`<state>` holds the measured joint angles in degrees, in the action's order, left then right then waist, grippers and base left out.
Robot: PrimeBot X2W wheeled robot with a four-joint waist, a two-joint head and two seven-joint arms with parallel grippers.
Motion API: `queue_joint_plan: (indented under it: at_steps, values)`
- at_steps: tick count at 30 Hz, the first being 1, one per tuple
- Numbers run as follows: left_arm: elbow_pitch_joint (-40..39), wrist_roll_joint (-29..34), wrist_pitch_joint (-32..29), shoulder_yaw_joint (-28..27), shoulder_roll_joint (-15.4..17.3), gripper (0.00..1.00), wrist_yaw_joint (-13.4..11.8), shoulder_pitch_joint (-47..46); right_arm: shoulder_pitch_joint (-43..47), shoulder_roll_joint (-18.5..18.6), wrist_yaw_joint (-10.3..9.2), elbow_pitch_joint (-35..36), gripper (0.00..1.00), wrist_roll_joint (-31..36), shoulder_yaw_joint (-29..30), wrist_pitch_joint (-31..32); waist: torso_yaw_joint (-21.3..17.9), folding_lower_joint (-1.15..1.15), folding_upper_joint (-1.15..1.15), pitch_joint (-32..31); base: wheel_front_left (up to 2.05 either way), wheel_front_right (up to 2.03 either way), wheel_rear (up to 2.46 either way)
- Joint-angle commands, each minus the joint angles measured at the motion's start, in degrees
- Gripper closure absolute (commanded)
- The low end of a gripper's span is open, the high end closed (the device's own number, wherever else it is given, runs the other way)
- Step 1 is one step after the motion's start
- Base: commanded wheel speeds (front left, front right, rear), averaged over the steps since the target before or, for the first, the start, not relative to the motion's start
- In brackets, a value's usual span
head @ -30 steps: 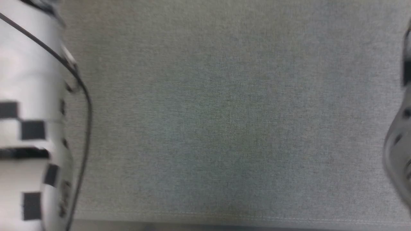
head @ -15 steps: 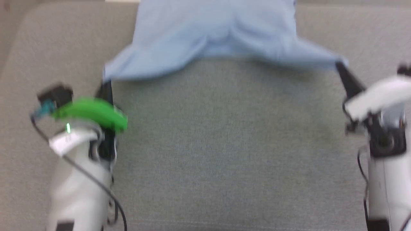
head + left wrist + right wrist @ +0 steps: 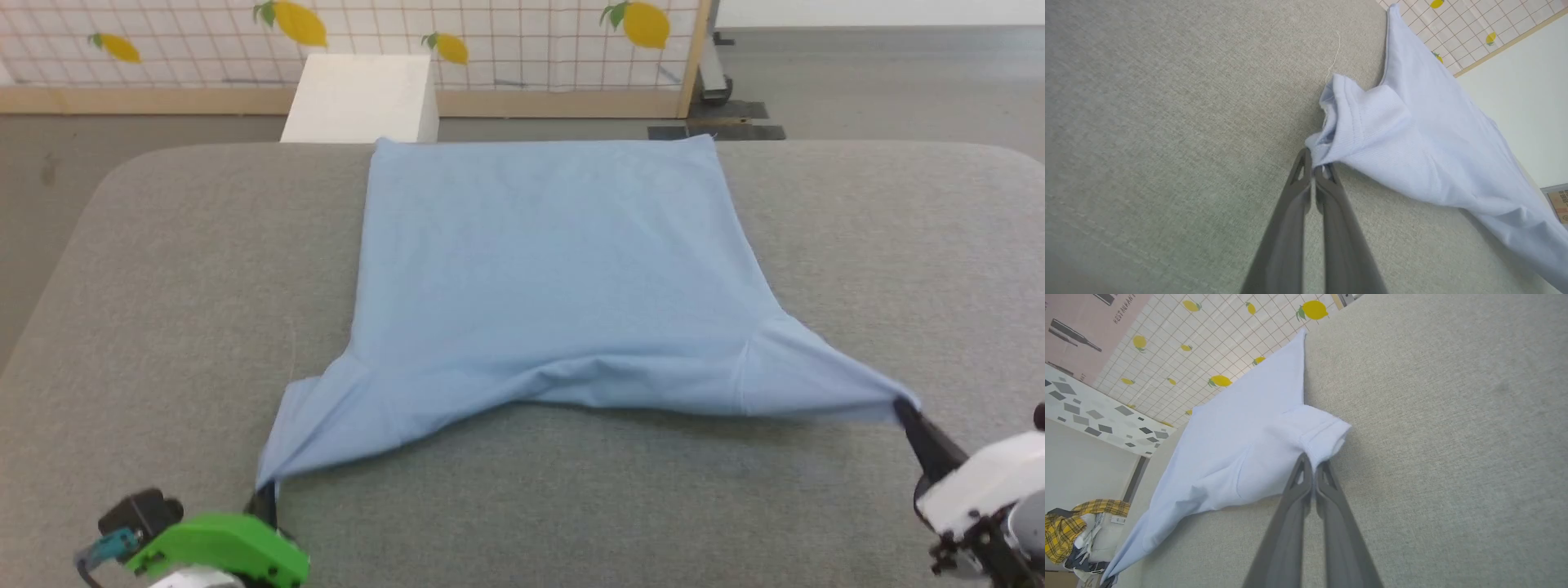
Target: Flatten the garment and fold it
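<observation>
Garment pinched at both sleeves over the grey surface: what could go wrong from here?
1. The jaws of the left gripper and right gripper pinch only the sleeve hems of the garment; a harder pull may slip them free.
2. Its far hem lies at the far edge of the grey surface; it might slide off.

The soft light-blue T-shirt [image 3: 555, 269] is one plain pale blue, washing out to near white-blue in the wrist views. The padded fabric tabletop [image 3: 163, 286] is a flecked grey-beige weave. The left end effector [image 3: 265, 492] has dark grey fingers [image 3: 1290, 228] under a bright green shell with a bit of teal, the right end effector [image 3: 904, 406] has the same dark fingers [image 3: 1286, 522] with a white shell. The wood-framed grid panel [image 3: 522, 33] is white with thin dark lines, yellow lemons and green leaves. The blocky box [image 3: 359, 98] is white, the crumpled plaid cloth [image 3: 1069, 526] is yellow and black, the floor [image 3: 857, 82] is dull grey
</observation>
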<state>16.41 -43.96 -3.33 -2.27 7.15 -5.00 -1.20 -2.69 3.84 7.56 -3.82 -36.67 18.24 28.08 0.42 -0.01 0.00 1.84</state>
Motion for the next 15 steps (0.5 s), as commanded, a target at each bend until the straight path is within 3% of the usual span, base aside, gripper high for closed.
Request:
queue_joint_plan:
  at_steps: [1,7,11,15]
  values:
    - [-1.7,0.4,-1.7,0.2,0.9,1.00,-1.1,1.8,1.3,0.0,-0.08,1.4,1.00,1.1,0.2,1.0,-0.9,0.01,0.00,-0.5,0.00,0.00,0.00]
    - [-7.1,9.6,-10.2,6.0,7.7,1.00,-6.6,4.6,3.4,3.1,-0.08,6.2,1.00,8.2,-2.5,7.4,-0.4,0.01,0.00,0.6,0.00,0.00,0.00]
    - [-7.2,13.4,-15.4,10.3,10.3,1.00,-6.8,2.8,1.0,6.9,-0.08,5.4,1.00,14.2,-8.9,15.5,-0.7,0.01,0.00,1.4,0.00,0.00,0.00]
    - [-6.5,14.3,-16.5,12.1,10.1,1.00,-6.5,0.9,-3.1,10.1,-0.08,2.1,1.00,19.6,-16.8,25.5,-0.9,0.01,0.00,2.4,0.00,0.00,0.00]
